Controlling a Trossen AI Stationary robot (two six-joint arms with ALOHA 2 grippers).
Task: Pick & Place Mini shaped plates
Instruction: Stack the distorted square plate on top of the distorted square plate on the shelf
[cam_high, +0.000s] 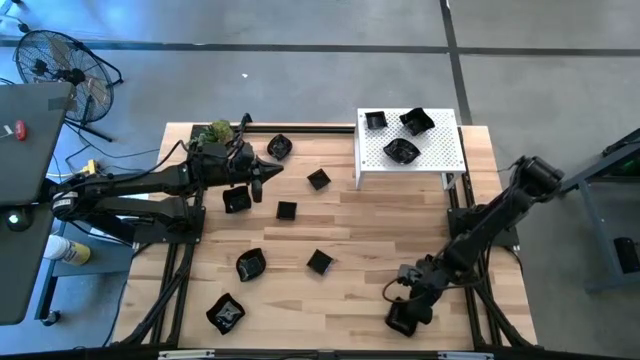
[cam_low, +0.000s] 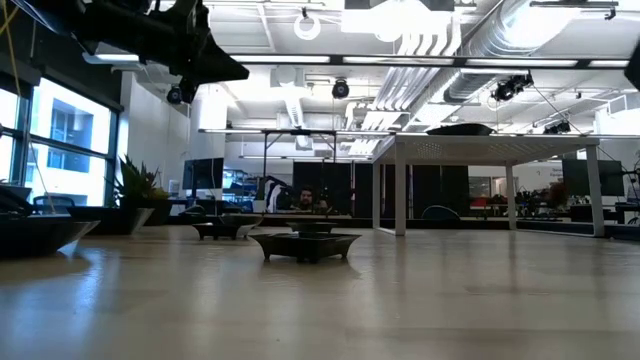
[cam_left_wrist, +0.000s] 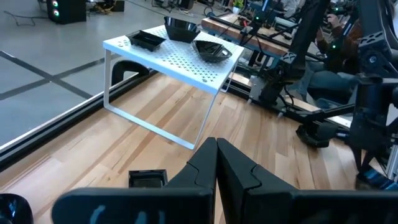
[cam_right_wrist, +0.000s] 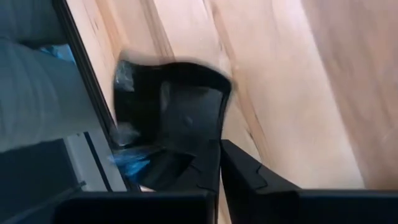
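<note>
At the near edge of the pale wood-plank surface (cam_high: 370, 235), around five o'clock, the right gripper (cam_high: 402, 318) rests low with its dark fingers pressed together, holding a glossy black dish (cam_right_wrist: 180, 112) by its rim beside the surface's dark rail. At seven o'clock sits a wavy-edged plate (cam_high: 225, 313), with two more small black plates (cam_high: 250, 264) and (cam_high: 319, 261) nearer the middle. Farther in, the left gripper (cam_high: 257, 184) hovers above the surface, fingers closed and empty, among square dishes (cam_high: 286, 211). At the far edge, near one o'clock, a white perforated metal rack (cam_high: 432, 150) carries three black plates (cam_high: 402, 151). A green leafy ball (cam_high: 216, 132) sits at eleven o'clock.
</note>
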